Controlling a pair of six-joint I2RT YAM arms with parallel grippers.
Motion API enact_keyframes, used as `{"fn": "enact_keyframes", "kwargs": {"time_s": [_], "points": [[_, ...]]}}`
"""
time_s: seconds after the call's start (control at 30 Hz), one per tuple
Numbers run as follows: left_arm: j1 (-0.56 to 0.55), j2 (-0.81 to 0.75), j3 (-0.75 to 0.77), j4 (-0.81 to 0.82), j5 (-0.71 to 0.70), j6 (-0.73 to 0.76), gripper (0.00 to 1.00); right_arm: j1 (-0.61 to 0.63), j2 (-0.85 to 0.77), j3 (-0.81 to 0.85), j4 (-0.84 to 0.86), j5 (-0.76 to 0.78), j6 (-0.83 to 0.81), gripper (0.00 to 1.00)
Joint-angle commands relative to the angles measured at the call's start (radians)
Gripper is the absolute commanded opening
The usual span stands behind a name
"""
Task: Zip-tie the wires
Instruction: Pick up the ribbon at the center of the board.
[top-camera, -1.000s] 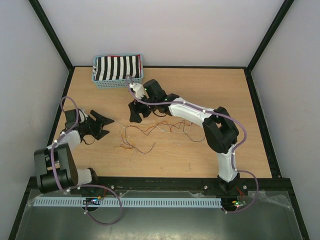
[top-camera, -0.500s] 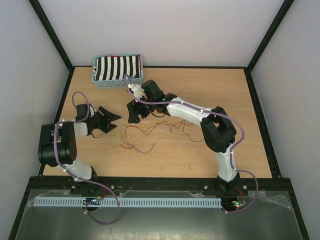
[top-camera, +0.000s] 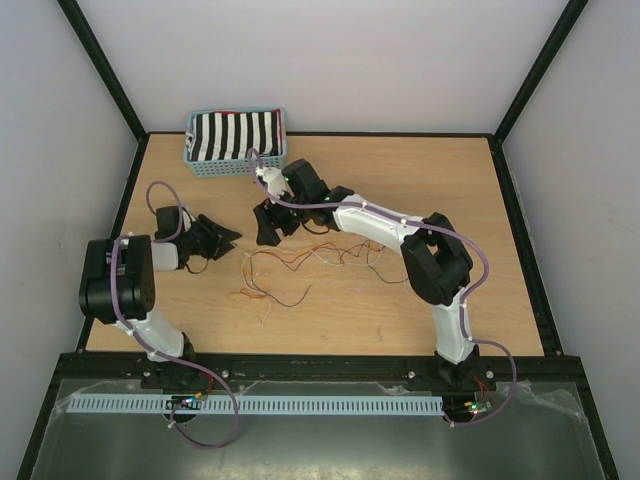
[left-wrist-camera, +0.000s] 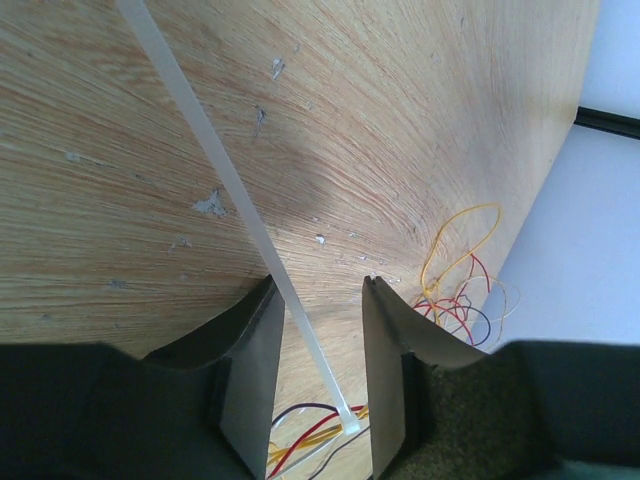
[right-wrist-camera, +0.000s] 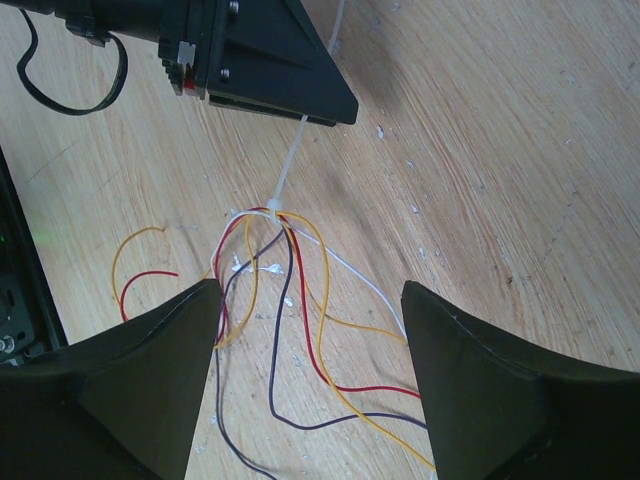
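The wires (top-camera: 310, 262) are lying on the bench (top-camera: 480, 230) with a zip tie (right-wrist-camera: 290, 165) already looping them, the left end effector (left-wrist-camera: 320, 290) is straddling its tail, jaws apart, and the right end effector (right-wrist-camera: 310, 288) is hovering spread wide, so cinching probably remains.

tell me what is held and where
Nothing held yet: the zip tie strap runs loose between the left fingers; right fingers open over the wires.

wires (top-camera: 300, 265): middle of table (top-camera: 450, 180)
basket (top-camera: 225, 168): far left corner
left gripper (top-camera: 222, 245): left of wires
right gripper (top-camera: 277, 232): just behind wires
zip tie (left-wrist-camera: 232, 195): around wires, reaching left between left jaws
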Motion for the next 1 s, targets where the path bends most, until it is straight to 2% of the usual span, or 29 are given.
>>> {"fn": "enact_keyframes", "kwargs": {"time_s": [0.0,0.2,0.37,0.67,0.97], "points": [[-0.006,0.006,0.003,0.013,-0.02,0.022,0.36,0.006,0.009,0.032,-0.013,-0.007,-0.028,0.83],[-0.012,-0.007,0.0,0.013,-0.026,0.031,0.16,0.014,0.03,0.049,-0.013,-0.062,-0.048,0.82],[-0.022,-0.016,-0.001,0.013,-0.024,0.033,0.07,0.036,0.083,0.102,-0.016,-0.085,-0.035,0.79],[-0.03,-0.038,0.0,0.012,-0.025,0.029,0.01,0.058,0.181,0.182,-0.04,-0.111,-0.016,0.72],[-0.038,-0.053,0.002,0.009,-0.028,0.026,0.0,0.073,0.245,0.215,-0.043,-0.114,-0.006,0.66]]}}
